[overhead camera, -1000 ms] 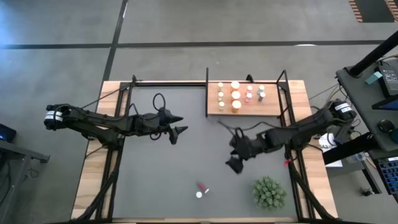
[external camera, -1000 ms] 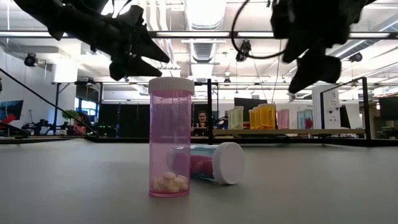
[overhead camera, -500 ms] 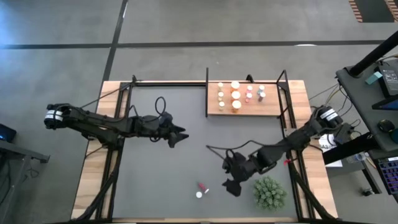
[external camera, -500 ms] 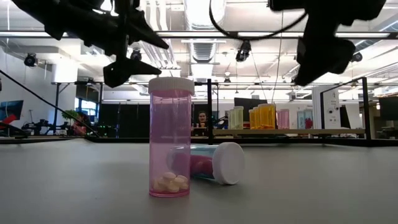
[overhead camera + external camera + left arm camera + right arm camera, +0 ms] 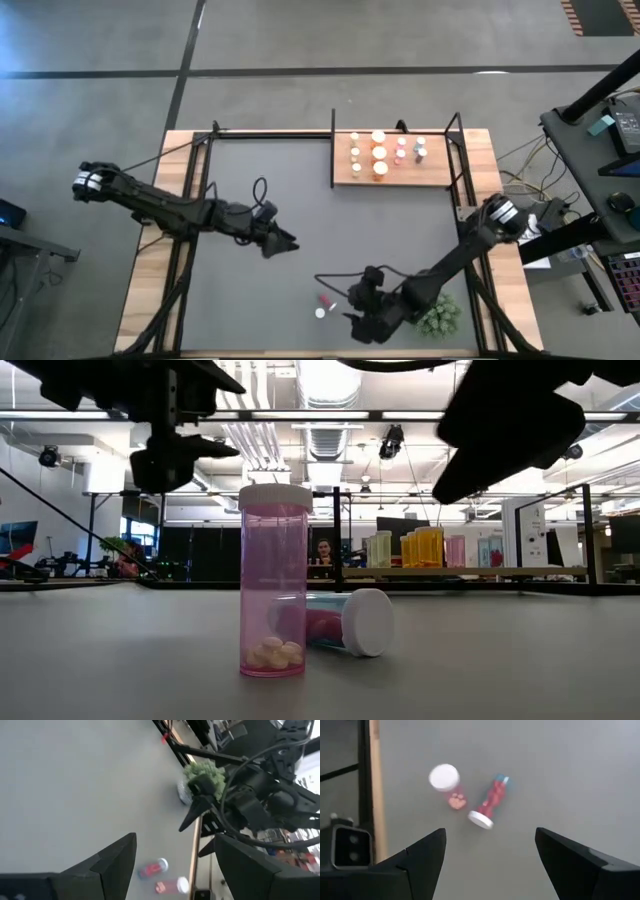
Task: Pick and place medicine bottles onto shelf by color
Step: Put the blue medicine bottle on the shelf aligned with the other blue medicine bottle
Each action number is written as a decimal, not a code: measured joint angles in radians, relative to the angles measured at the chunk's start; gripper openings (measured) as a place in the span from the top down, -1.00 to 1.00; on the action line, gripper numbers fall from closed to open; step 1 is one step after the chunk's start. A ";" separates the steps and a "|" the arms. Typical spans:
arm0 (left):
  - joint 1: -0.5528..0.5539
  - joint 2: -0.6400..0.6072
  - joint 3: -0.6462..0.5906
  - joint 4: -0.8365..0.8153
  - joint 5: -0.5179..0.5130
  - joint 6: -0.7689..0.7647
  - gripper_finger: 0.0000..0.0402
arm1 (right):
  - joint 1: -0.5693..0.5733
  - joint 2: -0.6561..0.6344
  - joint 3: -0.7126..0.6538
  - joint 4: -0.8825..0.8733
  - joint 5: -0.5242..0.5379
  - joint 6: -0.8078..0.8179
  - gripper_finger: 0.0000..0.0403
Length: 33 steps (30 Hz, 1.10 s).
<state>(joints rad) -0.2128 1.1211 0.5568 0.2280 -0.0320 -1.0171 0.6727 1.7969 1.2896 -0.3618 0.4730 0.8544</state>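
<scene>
High view: overhead, straight down, far, whole tabletop point(image 5: 250, 200). Low view: tabletop level, facing room, very near one pink and one blue bottle. Right wrist view: close above same bottles. Left wrist view: oblique, farther; same pair visible.

Dark jointed arms point(image 5: 170, 205), looping black cables point(image 5: 262, 186)

the tabletop point(image 5: 150, 290) is light wood at its edges, with a dark grey mat point(image 5: 260, 200) covering most of it. at the far right corner lies the shelf point(image 5: 440, 172), a small wooden board carrying rows of capped medicine bottles point(image 5: 380, 155). near the front edge of the mat an upright pink bottle point(image 5: 274, 582) stands just beside a toppled bottle point(image 5: 345, 622). a green spiky plant point(image 5: 440, 315) sits at the front right.
</scene>
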 joint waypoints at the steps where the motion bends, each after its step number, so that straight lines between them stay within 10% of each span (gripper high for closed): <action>1: -0.008 -0.002 0.000 0.000 0.000 0.000 -0.25 | 0.000 0.016 0.018 0.000 0.000 0.013 -0.47; 33: -0.103 -0.173 0.000 -0.007 0.019 0.064 -0.25 | -0.005 0.353 0.232 -0.047 0.169 0.266 -0.28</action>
<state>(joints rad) -0.3157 0.9485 0.5564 0.2211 -0.0126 -0.9535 0.6680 2.1502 1.5211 -0.4093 0.6424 1.1200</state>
